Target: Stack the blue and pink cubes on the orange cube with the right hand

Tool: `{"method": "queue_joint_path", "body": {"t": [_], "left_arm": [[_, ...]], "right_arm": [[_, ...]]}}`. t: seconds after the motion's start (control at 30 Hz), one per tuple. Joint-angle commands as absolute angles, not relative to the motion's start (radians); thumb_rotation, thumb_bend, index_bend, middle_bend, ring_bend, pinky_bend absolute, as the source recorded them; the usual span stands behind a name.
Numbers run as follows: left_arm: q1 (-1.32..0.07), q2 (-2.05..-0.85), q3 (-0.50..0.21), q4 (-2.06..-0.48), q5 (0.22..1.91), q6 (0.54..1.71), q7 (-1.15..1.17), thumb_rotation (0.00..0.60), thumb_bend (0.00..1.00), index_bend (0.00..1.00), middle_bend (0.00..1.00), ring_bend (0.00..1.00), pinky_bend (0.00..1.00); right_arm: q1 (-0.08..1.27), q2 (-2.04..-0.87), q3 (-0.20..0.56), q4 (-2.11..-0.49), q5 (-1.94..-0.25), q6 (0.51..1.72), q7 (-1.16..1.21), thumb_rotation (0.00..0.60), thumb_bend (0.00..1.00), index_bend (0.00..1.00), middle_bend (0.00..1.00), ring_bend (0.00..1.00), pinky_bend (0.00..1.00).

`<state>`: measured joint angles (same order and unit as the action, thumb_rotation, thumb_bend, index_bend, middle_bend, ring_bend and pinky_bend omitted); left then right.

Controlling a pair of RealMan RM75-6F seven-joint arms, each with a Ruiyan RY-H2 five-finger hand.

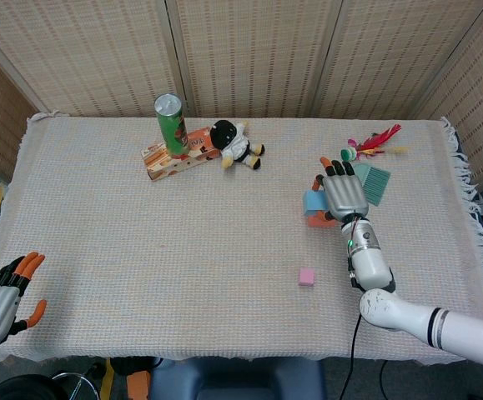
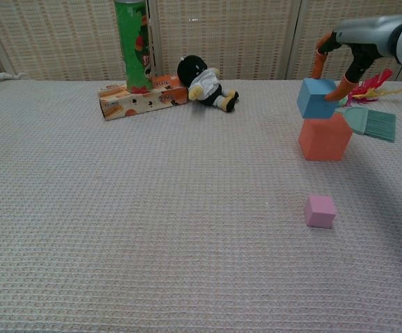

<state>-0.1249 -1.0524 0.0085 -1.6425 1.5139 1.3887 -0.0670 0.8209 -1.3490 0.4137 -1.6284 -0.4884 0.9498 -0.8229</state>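
Woven cloth table (image 2: 117, 208), right hand (image 2: 357, 38) fingers pinching tilted blue cube (image 2: 316, 98) above orange cube (image 2: 324, 138)

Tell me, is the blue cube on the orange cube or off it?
Off it: the blue cube is held in the air above the orange cube, toward its left edge, with the right hand gripping it from above.

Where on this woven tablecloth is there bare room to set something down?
The wide stretch left of the small pink cube, in front of the patterned cardboard box, is bare. It is crowded around the orange cube, with the teal hand brush and right hand close by.
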Motion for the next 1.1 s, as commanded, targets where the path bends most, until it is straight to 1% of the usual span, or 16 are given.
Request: {"method": "queue_joint_path", "body": {"t": [0.03, 0.3, 0.57, 1.1], "left_arm": [[-0.125, -1.053, 0.006, -1.641, 1.508, 1.387, -0.066, 0.600, 0.44, 0.01, 0.00, 0.00, 0.11], [-0.128, -1.055, 0.001, -1.634, 1.493, 1.377, -0.068, 0.600, 0.44, 0.01, 0.00, 0.00, 0.11], [-0.133, -1.062, 0.001, -1.633, 1.487, 1.366, -0.055, 0.600, 0.44, 0.01, 0.00, 0.00, 0.11], [-0.136, -1.067, 0.003, -1.634, 1.485, 1.359, -0.040, 0.600, 0.44, 0.01, 0.00, 0.00, 0.11]], "right_arm": [[0.860, -1.366, 0.389, -1.544, -0.495, 0.903, -0.771, 0.600, 0.16, 0.55, 0.00, 0.00, 0.00], [0.881, -1.359, 0.325, -1.480, -0.530, 0.861, -0.715, 0.600, 0.16, 0.55, 0.00, 0.00, 0.00], [0.889, -1.348, 0.275, -1.460, -0.532, 0.868, -0.684, 0.600, 0.16, 0.55, 0.00, 0.00, 0.00], [0.898, -1.337, 0.222, -1.437, -0.544, 0.866, -0.625, 0.600, 0.16, 0.54, 0.00, 0.00, 0.00]]}}
